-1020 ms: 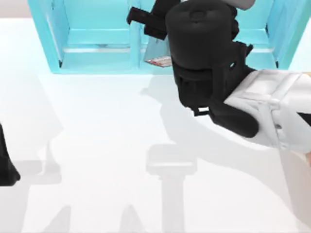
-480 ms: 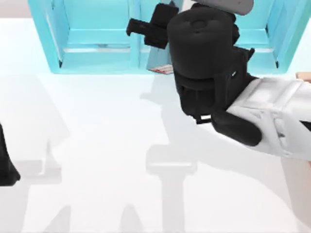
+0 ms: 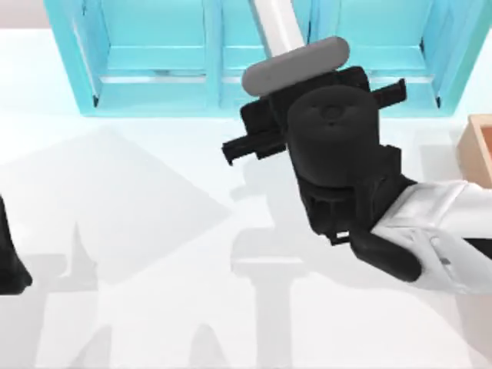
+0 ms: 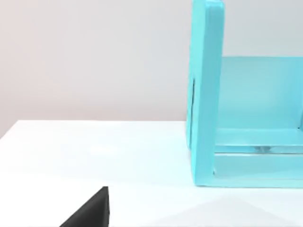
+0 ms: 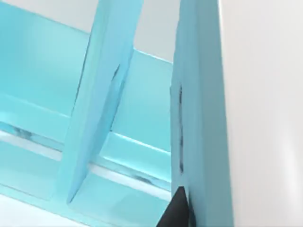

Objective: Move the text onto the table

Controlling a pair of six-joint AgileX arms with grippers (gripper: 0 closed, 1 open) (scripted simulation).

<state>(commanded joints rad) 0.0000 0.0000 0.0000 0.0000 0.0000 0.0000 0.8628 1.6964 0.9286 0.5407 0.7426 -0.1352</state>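
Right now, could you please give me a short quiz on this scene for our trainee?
1. True or false: the right gripper hangs over the box.
2. At which side of the table is the box? A left, B right, C middle.
3. Fill in: the left arm sits parked at the table's ___ edge.
Key: 1 false, it hangs over the table, before the shelf; 2 B; 3 left.

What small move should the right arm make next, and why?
Probably lower the right gripper gently toward the table. It hangs over bare white surface, in front of the turquoise shelf; I cannot tell what it carries. The left arm is parked at the table's left edge.
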